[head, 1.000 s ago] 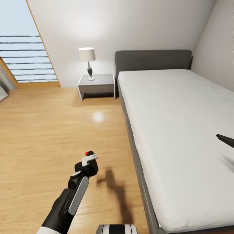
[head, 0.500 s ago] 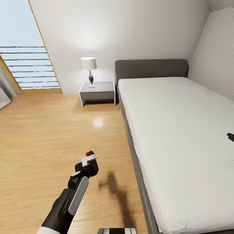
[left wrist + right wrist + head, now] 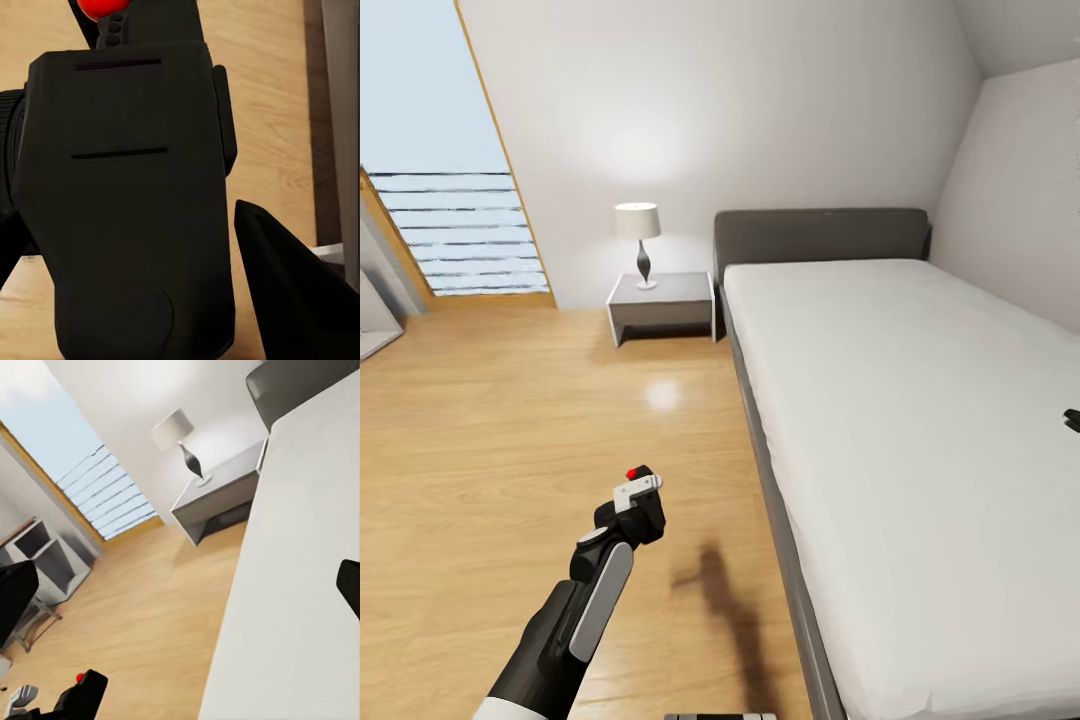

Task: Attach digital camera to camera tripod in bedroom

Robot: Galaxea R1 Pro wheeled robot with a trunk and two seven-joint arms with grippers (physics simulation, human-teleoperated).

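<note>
The digital camera [image 3: 634, 512], a small black box with a red button, sits in my left gripper [image 3: 628, 498], which is shut on it above the wood floor left of the bed. In the left wrist view the camera's black body [image 3: 124, 202] is up close, with one dark finger [image 3: 292, 292] beside it. It also shows small in the right wrist view, as the camera [image 3: 82, 696]. My right gripper [image 3: 1072, 420] hangs over the mattress at the picture's right edge, its fingers [image 3: 15, 600] wide apart with nothing between them. The camera tripod is out of view.
A grey bed with a white mattress [image 3: 900, 420] runs along the right. A grey nightstand [image 3: 663, 300] with a white lamp [image 3: 639, 228] stands by the headboard. A tall wood-framed window [image 3: 450, 200] is at the left, a white shelf unit [image 3: 45, 555] near it. Wood floor [image 3: 510, 430] lies ahead.
The whole picture has shifted: bed, nightstand and lamp now sit lower and look farther off. The right gripper's tip has slid to the right edge. The left arm holds its place.
</note>
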